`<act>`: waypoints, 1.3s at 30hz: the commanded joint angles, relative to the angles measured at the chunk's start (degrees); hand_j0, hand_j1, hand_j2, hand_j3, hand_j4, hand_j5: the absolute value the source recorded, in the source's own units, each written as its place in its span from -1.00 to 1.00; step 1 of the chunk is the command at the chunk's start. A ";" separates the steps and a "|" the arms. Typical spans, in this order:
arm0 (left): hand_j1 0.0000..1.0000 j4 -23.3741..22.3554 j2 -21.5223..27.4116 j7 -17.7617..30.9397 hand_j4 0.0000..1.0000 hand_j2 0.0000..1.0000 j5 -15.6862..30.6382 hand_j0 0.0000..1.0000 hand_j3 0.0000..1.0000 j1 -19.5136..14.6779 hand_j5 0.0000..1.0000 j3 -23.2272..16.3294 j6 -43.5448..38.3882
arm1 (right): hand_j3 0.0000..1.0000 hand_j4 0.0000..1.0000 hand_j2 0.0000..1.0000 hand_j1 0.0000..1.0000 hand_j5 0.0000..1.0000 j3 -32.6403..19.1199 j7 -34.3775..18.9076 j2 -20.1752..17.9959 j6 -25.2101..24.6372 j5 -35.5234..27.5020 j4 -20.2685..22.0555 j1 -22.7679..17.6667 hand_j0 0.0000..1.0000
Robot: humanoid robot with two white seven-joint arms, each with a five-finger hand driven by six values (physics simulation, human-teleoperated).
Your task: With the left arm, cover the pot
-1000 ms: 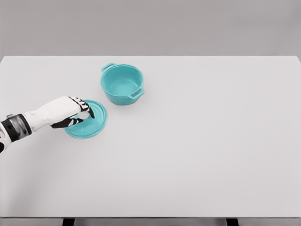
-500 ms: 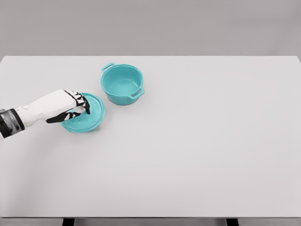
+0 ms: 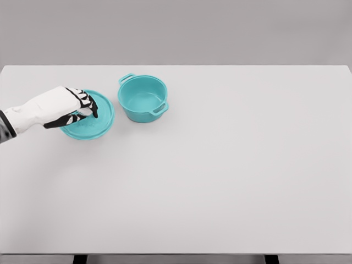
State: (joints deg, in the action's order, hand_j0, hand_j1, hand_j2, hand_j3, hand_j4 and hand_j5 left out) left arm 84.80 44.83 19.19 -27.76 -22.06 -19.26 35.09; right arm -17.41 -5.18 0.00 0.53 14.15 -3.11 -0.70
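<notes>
A teal pot [image 3: 142, 98] with two side handles stands open on the white table [image 3: 220, 165], left of the middle toward the back. The matching round teal lid [image 3: 94, 122] hangs just left of the pot, lifted off the table and slightly tilted. My left hand [image 3: 83, 110] reaches in from the left edge with its fingers curled on the lid's top, hiding the knob. The right arm is out of view.
The table's far edge runs just behind the pot, against a plain grey wall. Nothing else stands on the tabletop.
My left hand has raised the lid off the table and carried it up and to the left, away from where it lay in front of the pot.
</notes>
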 commanded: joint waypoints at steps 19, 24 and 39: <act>-0.04 -0.16 -1.41 -0.03 -0.04 -0.04 1.66 -0.04 -0.04 -3.43 -0.04 -0.34 -0.09 | 1.00 1.00 1.00 1.00 1.00 0.00 -0.01 0.00 0.00 0.00 0.03 0.00 1.00; -0.05 -0.69 -3.61 -0.03 -0.05 -0.05 1.57 -0.05 -0.05 -3.87 -0.05 -0.16 -0.09 | 1.00 1.00 1.00 1.00 1.00 0.00 -0.01 0.00 0.00 0.00 0.03 0.00 1.00; -0.06 -3.76 -10.99 0.14 -0.06 -0.06 -0.36 -0.06 -0.06 -5.98 -0.06 -0.78 -0.09 | 1.00 1.00 1.00 1.00 1.00 0.00 -0.01 0.00 0.00 0.00 -0.05 0.00 1.00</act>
State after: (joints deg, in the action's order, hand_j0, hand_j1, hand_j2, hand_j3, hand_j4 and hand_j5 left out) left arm 82.03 35.15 19.35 -27.97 -28.21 -20.02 35.10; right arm -17.41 -5.18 0.00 0.53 14.15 -3.12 -0.70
